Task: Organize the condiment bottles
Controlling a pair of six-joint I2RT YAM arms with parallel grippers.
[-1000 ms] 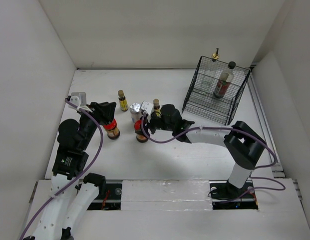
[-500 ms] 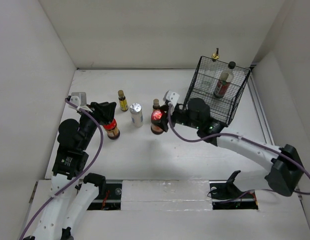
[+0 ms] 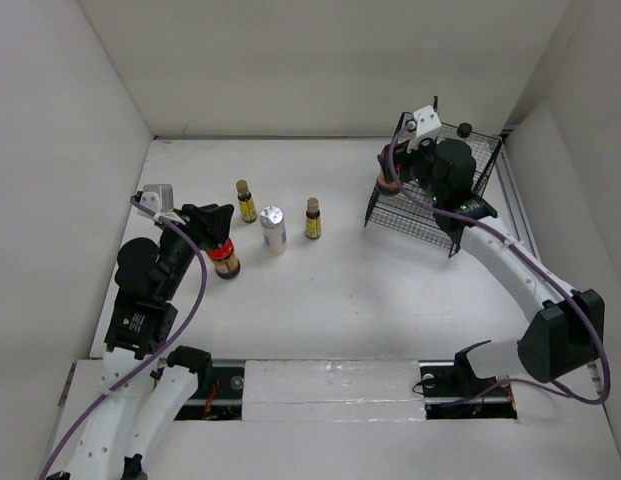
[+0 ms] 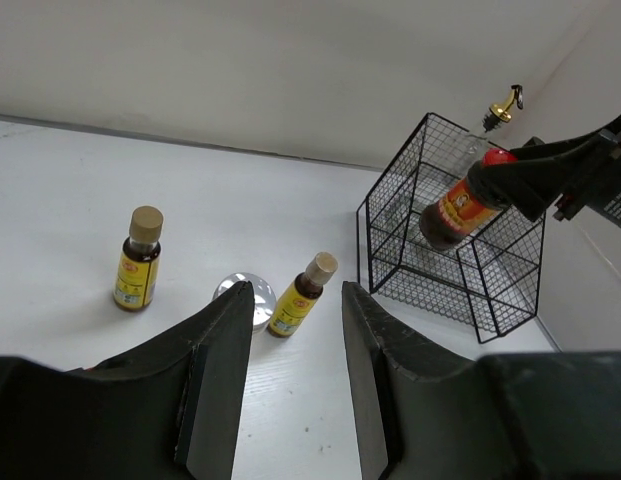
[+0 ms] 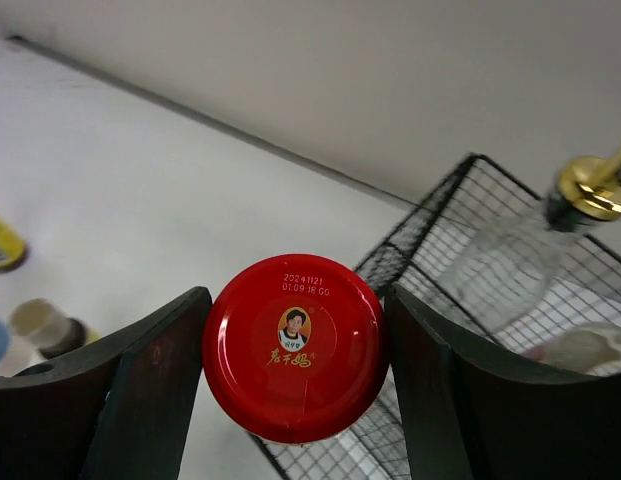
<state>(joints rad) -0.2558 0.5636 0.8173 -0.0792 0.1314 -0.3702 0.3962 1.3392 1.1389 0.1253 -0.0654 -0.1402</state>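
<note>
My right gripper [image 3: 390, 178] is shut on a red-lidded dark jar [image 5: 295, 345] and holds it in the air, tilted, at the upper left edge of the black wire rack [image 3: 420, 215]. The gold-capped clear bottle [image 5: 590, 190] stands in the rack. Only the cap of the black-capped sauce bottle [image 3: 464, 128] shows behind my arm. My left gripper [image 3: 212, 225] is open, just above and behind the second red-lidded jar [image 3: 226, 262]. Two yellow-labelled brown-capped bottles [image 3: 246, 201] [image 3: 313, 218] and the silver-lidded white jar [image 3: 274, 229] stand on the table.
The rack stands at the back right, close to the right wall. In the left wrist view the rack [image 4: 460, 290] and the held jar [image 4: 458, 205] show to the right. White walls enclose the table on three sides.
My right gripper has carried the red-lidded jar from the table's middle up and to the right, to the rack's left edge. The left arm has not moved.
</note>
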